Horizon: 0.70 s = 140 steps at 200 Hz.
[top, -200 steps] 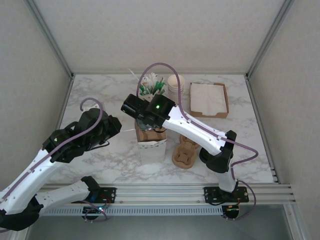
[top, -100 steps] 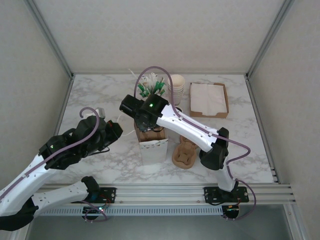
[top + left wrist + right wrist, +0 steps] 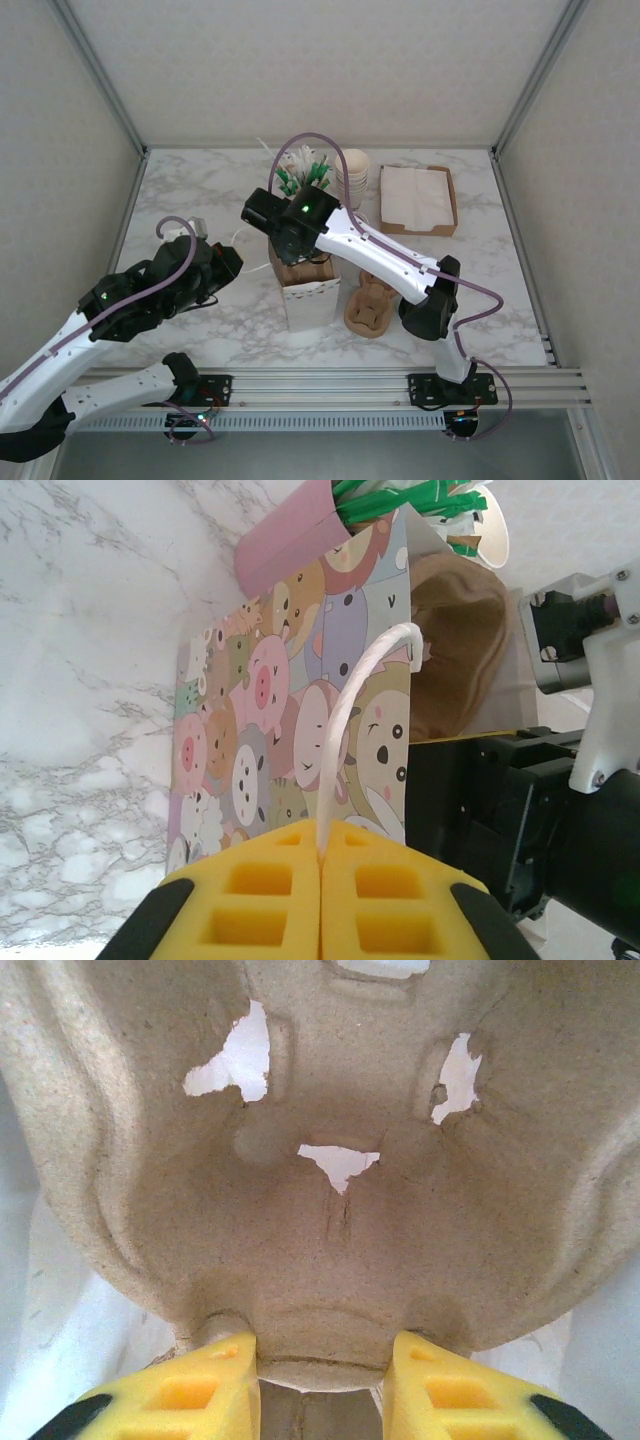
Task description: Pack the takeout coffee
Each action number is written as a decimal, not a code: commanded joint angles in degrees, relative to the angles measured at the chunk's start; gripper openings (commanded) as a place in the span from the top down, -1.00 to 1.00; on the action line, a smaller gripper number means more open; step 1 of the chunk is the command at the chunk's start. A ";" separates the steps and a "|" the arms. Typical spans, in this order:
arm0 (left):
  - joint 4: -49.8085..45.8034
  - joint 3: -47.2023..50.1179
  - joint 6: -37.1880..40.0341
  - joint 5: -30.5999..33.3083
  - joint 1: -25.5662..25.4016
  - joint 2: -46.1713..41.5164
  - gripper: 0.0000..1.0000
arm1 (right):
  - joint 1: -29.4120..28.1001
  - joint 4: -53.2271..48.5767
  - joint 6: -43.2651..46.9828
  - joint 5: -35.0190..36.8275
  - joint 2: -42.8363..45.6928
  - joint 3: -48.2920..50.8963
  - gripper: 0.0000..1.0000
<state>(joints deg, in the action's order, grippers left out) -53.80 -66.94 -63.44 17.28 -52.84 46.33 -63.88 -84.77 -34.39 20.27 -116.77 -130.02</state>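
Now | left gripper (image 3: 322, 842) clenched on bag (image 3: 255, 740) handle (image 3: 345, 700) | right gripper (image 3: 322, 1365) grasping carrier (image 3: 330, 1110) at bag mouth | we should lower it level, with the mouth pulled wide.

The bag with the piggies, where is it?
Top view: the bag stands mid-table, just left of a cardboard cup carrier, and the left end effector pinches its white handle.

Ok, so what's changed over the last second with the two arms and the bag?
The left arm drew back toward the near-left corner; its left gripper is shut on the bag's white handle. The right gripper, clamped on the pulp cup carrier, sank slightly above the cartoon-print bag. The spare carrier, the napkin tray and the cup stack stayed put.
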 commanded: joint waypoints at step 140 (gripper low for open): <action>-0.34 1.11 -0.63 2.85 -1.90 -1.33 0.81 | 0.15 -6.53 3.85 0.45 -5.06 0.75 0.35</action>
<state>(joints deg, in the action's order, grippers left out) -53.80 -66.61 -63.44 18.57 -53.98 45.67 -63.88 -89.56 -30.94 20.27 -121.93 -129.84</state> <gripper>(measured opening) 0.094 0.324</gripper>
